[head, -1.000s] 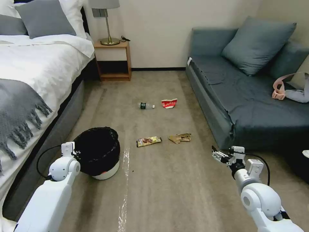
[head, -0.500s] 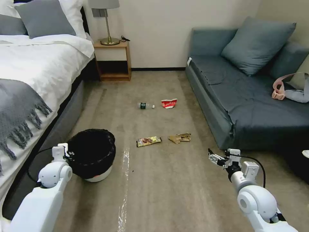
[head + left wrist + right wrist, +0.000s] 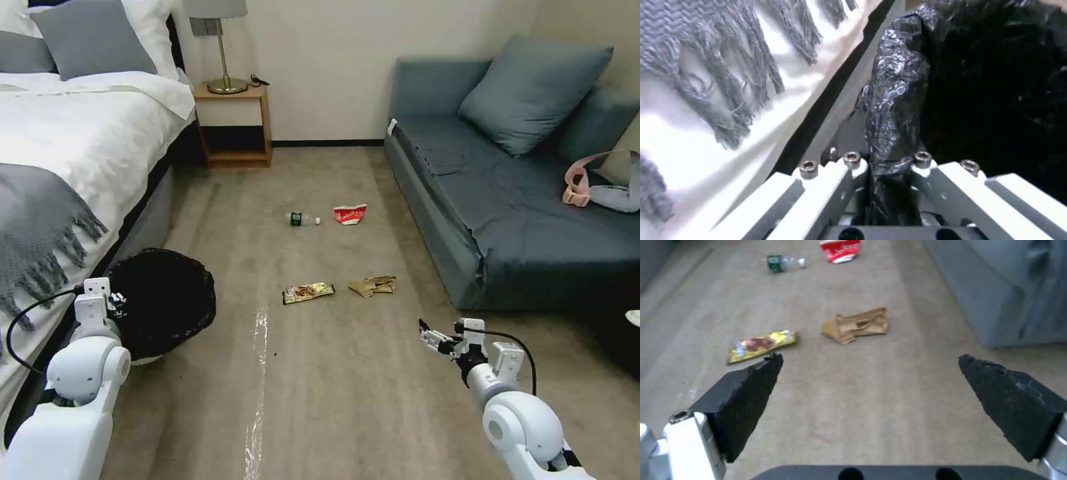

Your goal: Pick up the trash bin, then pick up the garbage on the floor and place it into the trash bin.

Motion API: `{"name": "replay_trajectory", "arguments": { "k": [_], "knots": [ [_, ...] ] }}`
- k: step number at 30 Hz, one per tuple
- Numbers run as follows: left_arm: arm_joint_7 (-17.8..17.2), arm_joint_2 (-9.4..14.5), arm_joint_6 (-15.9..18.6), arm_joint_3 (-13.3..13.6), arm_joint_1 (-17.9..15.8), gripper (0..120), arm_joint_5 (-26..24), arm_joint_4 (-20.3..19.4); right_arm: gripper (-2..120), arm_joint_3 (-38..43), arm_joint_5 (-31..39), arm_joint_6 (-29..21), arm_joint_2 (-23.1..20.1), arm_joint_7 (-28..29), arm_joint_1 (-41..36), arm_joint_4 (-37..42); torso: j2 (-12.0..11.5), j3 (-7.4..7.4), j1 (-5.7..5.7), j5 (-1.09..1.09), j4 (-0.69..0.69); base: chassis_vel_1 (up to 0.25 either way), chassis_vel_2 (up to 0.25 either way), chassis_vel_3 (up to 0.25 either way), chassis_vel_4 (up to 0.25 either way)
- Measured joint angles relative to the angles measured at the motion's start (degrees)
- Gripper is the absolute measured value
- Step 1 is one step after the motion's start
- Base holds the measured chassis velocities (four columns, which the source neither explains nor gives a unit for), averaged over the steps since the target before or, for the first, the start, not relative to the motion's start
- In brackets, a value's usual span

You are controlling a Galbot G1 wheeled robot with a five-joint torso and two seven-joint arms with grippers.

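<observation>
Trash bin (image 3: 163, 310) beside bed (image 3: 67, 153): I'd clamped left gripper (image 3: 882, 163) on its bag-draped rim; seemed light, liner slippery. Right gripper (image 3: 869, 400) hung wide open, empty, nr wrapper (image 3: 761, 344).

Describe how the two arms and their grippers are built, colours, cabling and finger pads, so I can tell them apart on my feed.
Both arms are glossy white with rounded joint housings and a looping black cable near each wrist. The left gripper has pale metal linkage bars with silver socket-head bolts. The right gripper carries wedge-shaped black textured pads on white and metal finger bases.
</observation>
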Motion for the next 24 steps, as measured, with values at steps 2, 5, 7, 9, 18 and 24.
{"name": "replay_trajectory", "arguments": {
  "k": [2,5,7,9,18,24],
  "knots": [
    [-0.1,-0.1,0.0,0.0,0.7,4,-0.1,-0.9,100,-0.2,0.0,0.5,0.1,-0.5,-0.1,-0.2,0.0,0.00,0.00,0.01,0.00,0.000,0.000,0.000,0.000],
    [-0.1,-0.3,-0.1,0.5,1.9,4,-0.6,-2.5,100,-0.5,0.0,1.8,0.6,-1.3,-0.2,-0.8,0.0,0.00,0.00,0.00,0.00,0.000,0.000,0.000,0.000],
    [-0.1,-0.3,-0.3,1.2,2.0,4,-1.3,-3.5,100,-0.7,-0.2,3.0,1.9,-1.9,-0.1,-1.1,0.0,0.00,0.00,0.02,-0.02,0.000,0.000,0.000,0.000],
    [0.0,-0.3,-0.3,1.5,2.0,4,-1.5,-3.6,100,-0.8,-0.2,3.2,2.4,-2.2,0.0,-1.2,0.0,0.00,0.00,0.02,-0.02,0.000,0.000,0.000,0.000],
    [0.2,-0.2,-0.5,2.5,3.1,4,-1.6,-4.2,100,-1.3,-0.7,5.4,3.1,-5.0,0.8,-1.9,0.0,0.00,0.00,0.01,0.00,0.000,0.000,0.000,0.000],
    [0.1,-0.5,-0.7,3.2,3.6,4,-1.6,-4.5,100,-2.1,-0.8,5.4,2.6,-5.4,1.0,-2.3,0.0,0.00,0.00,0.01,-0.01,-0.013,0.008,0.006,-0.013]
  ]
}}
